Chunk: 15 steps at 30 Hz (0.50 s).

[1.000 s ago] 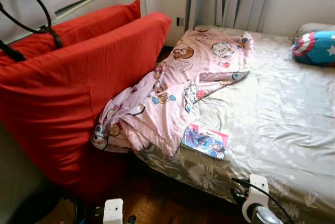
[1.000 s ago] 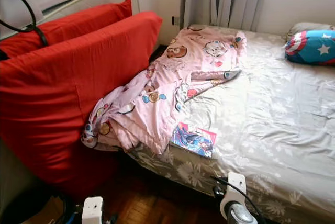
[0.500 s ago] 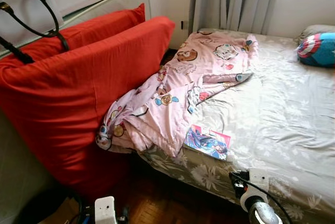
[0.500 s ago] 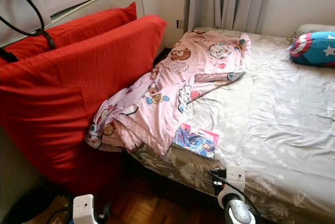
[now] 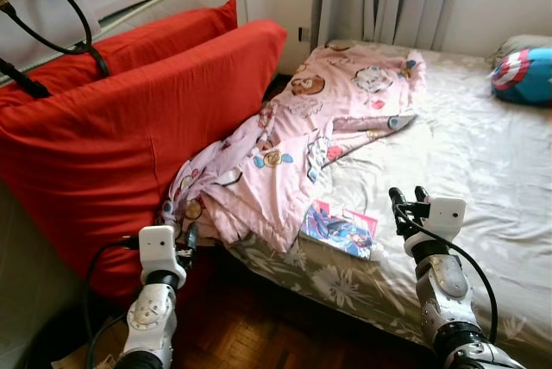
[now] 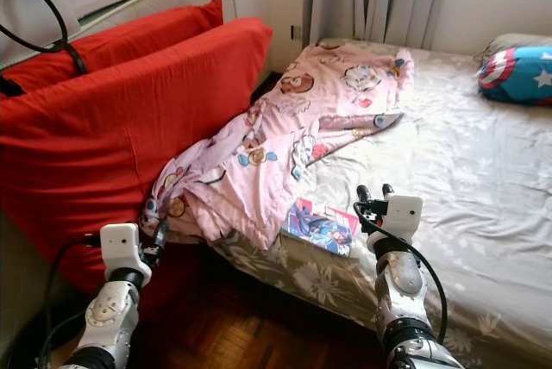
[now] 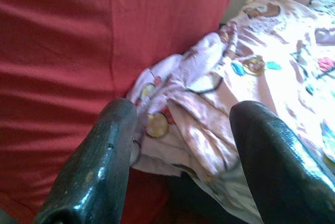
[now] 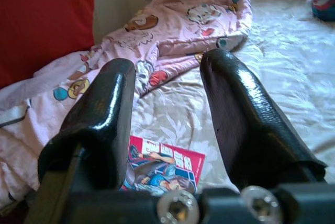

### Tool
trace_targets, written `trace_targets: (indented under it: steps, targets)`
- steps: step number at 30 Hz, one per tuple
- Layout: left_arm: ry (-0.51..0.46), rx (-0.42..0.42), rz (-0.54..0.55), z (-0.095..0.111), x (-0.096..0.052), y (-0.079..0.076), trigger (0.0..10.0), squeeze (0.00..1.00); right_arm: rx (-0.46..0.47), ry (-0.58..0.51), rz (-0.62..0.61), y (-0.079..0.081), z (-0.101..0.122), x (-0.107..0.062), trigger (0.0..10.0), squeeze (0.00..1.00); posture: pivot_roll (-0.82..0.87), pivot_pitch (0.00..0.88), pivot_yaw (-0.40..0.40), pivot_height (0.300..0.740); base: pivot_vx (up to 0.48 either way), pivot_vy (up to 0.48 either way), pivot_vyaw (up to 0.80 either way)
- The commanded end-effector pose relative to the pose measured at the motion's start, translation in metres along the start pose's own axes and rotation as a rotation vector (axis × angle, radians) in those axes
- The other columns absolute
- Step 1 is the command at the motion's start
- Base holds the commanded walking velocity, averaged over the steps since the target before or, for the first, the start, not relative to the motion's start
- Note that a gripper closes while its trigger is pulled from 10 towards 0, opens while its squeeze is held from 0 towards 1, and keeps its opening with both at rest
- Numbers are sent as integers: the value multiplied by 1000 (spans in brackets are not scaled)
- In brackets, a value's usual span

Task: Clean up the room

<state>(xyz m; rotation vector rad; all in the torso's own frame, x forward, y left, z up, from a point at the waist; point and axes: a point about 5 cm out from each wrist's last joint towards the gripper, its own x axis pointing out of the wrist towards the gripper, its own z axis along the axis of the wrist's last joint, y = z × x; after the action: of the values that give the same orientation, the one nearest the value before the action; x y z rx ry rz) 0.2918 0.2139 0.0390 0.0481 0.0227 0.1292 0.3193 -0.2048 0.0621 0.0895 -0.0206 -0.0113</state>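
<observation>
pink cartoon blanket (image 5: 297,140) sprawls over the bed (image 5: 483,171) beside a comic book (image 5: 339,229); left end effector (image 7: 180,145) and right end effector (image 8: 167,114) hover spread, holding nothing.

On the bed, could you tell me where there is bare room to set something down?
The bed is bare sheet between the pink blanket and the blue pillow. Its near-left corner is crowded: blanket folds against the red cushion, with the comic book beside them.
</observation>
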Motion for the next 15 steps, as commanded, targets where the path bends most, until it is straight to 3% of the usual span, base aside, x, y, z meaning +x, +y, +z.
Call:
trace_targets:
  steps: [1,6,8,11,12,15]
  targets:
    - [2,8,16,1,1,6,10000,0,2,-17,7,2,0,-2,10000,0,-148,0,50,740,0,0,0]
    - [47,-18,43,-5,0,9,10000,0,-22,100,18,-3,-25,-20,10000,0,-140,0,34,740,0,0,0]
    - [184,-30,66,-27,-12,12,10000,0,-35,243,15,-6,-49,-37,10000,0,-124,0,7,740,0,0,0]
    - [296,-57,69,-46,-25,9,10000,0,-38,316,3,-8,-61,-46,10000,0,-106,0,-14,740,0,0,0]
    - [390,-72,79,-63,-39,6,10000,0,-40,397,-9,-11,-72,-55,10000,0,-89,0,-29,740,0,0,0]
    - [465,-73,89,-75,-52,3,10000,0,-47,491,-2,-11,-84,-65,10000,0,-82,0,-36,740,0,0,0]
